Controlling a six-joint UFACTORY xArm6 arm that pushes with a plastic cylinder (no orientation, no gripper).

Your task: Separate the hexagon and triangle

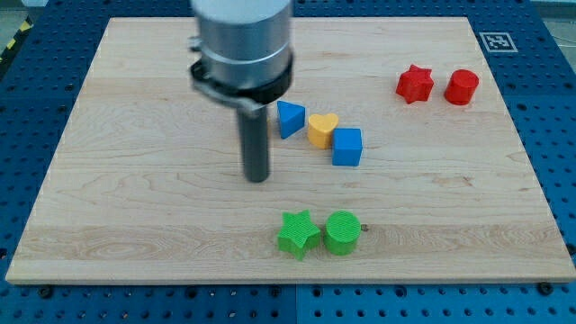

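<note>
A blue triangle (289, 119) lies near the board's middle, touching a yellow heart-shaped block (322, 130), with a blue cube (347, 147) against the heart's lower right. A red round block (462, 86) sits at the upper right, next to a red star (414, 84). My tip (258, 177) rests on the board, just left of and below the blue triangle, a small gap apart. The arm's grey body hides the board above the triangle's left.
A green star (298, 233) and a green round block (342, 232) sit side by side near the view's bottom, below my tip and to its right. The wooden board (135, 198) lies on a blue perforated table.
</note>
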